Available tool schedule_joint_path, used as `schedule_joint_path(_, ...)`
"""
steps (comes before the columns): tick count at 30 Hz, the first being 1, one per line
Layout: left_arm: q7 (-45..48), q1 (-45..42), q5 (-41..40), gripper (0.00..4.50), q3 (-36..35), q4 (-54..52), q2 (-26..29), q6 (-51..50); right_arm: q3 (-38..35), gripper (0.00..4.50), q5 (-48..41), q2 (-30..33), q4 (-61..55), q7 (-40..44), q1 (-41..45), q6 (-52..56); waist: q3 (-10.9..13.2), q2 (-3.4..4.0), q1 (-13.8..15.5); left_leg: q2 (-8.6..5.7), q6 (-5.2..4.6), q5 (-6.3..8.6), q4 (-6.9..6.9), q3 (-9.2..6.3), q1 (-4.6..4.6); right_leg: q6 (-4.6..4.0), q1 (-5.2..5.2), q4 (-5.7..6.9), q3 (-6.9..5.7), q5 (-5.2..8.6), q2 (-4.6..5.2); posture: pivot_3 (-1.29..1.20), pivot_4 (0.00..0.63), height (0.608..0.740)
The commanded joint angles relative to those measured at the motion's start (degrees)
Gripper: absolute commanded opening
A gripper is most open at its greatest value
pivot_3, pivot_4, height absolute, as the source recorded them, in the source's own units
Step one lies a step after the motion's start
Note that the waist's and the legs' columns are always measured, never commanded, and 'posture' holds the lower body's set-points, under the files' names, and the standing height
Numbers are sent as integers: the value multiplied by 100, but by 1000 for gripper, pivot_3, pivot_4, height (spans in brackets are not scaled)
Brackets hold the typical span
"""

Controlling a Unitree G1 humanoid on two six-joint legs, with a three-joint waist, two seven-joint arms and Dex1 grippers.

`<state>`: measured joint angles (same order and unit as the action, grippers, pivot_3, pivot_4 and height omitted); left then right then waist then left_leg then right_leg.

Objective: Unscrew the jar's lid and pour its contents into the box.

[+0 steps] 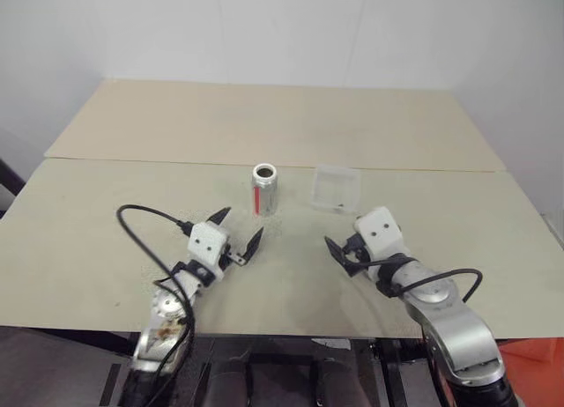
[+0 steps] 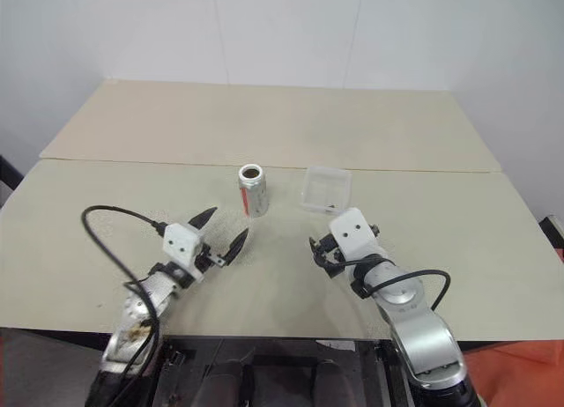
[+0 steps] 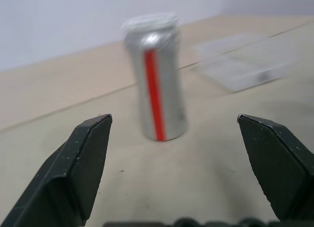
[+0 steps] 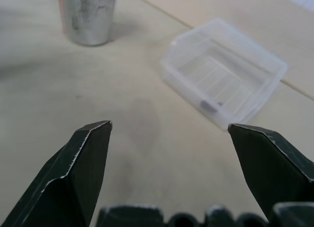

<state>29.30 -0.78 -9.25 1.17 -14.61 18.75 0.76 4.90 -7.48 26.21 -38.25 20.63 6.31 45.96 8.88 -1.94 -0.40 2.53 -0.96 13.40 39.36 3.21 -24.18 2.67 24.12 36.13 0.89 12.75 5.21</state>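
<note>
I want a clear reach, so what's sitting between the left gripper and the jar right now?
Nothing: bare tabletop runs from the open left gripper to the upright jar, seen in the left eye and left wrist views.

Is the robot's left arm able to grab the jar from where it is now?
Probably yes. The left end effector is open and points toward the jar, which stands upright with only bare table between them.

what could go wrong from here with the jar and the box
The jar is narrow, upright and unheld, with both the left gripper and right gripper open and short of it; a clumsy one-sided approach might tip it. The clear box sits close beside the jar and looks light, so a reaching arm may nudge it away.
</note>
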Motion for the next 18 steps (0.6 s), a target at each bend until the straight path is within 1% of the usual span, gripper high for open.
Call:
schedule_joint_path(1, 1124, 240, -751, 4456, -435, -713, 929, -74, -1168, 4500, -921, 606, -376, 1271, -171, -760, 0, 1, -7, 1, 0, 0, 0, 0, 1, 0, 0, -1, 0, 0, 0, 0, 150, 740)
schedule_joint_path(2, 1493, 373, -776, 4456, -528, -667, 1298, 107, -1309, 4500, -984, 904, -301, 1608, -212, -982, -1, 3, -15, 4, 0, 0, -2, 4, 4, -3, -1, -4, 1, -1, -2, 0, 150, 740)
schedule_joint_path(3, 1746, 507, -853, 4456, -657, -632, 1561, 206, -1427, 4500, -1032, 1189, -204, 1943, -270, -1213, -1, 3, -22, 5, 0, 1, -4, 7, 8, -6, -2, -3, 1, 1, -1, 0, 150, 740)
schedule_joint_path(4, 1884, 635, -1108, 4456, -887, -588, 1730, 105, -1541, 4500, -1123, 1467, -57, 2354, -309, -1498, -1, 3, -33, 6, 0, 1, -9, 11, 14, -9, -4, -5, 1, 3, -1, 0, 150, 740)
schedule_joint_path(6, 1978, 850, -1515, 4456, -1267, -590, 1881, -73, -1820, 4500, -1372, 1872, 222, 3038, -404, -1928, -1, 3, -47, 10, 0, 1, -19, 23, 30, -18, -7, -8, 5, 9, -1, 0, 150, 740)
schedule_joint_path(9, 2187, 1089, -1902, 4456, -1637, -709, 2009, -215, -2036, 4500, -1458, 2212, 659, 3656, -472, -2599, -1, 2, -33, 18, 1, 1, -23, 26, 39, -21, -13, -7, 5, 14, -7, 0, 150, 740)
schedule_joint_path(12, 2262, 1257, -2098, 4456, -1744, -967, 2048, -314, -2086, 4500, -1383, 2429, 1125, 3995, -442, -3108, -1, 2, -29, 19, 1, 0, -24, 29, 40, -23, -13, -5, 6, 15, -8, 0, 150, 740)
schedule_joint_path(15, 2197, 1216, -2240, 4456, -1759, -1022, 2022, -471, -2022, 4500, -1284, 2541, 1332, 4038, -392, -3306, -1, 2, 4, 17, 1, 0, -23, 30, 40, -23, -16, -6, 7, 15, -7, 0, 150, 740)
schedule_joint_path(18, 2375, 1333, -2307, 4456, -1855, -1041, 2204, -629, -2095, 4500, -1233, 2624, 1418, 4129, -548, -3492, -1, 2, 10, 17, 1, 0, -24, 31, 40, -23, -13, -5, 8, 15, -9, 0, 150, 740)
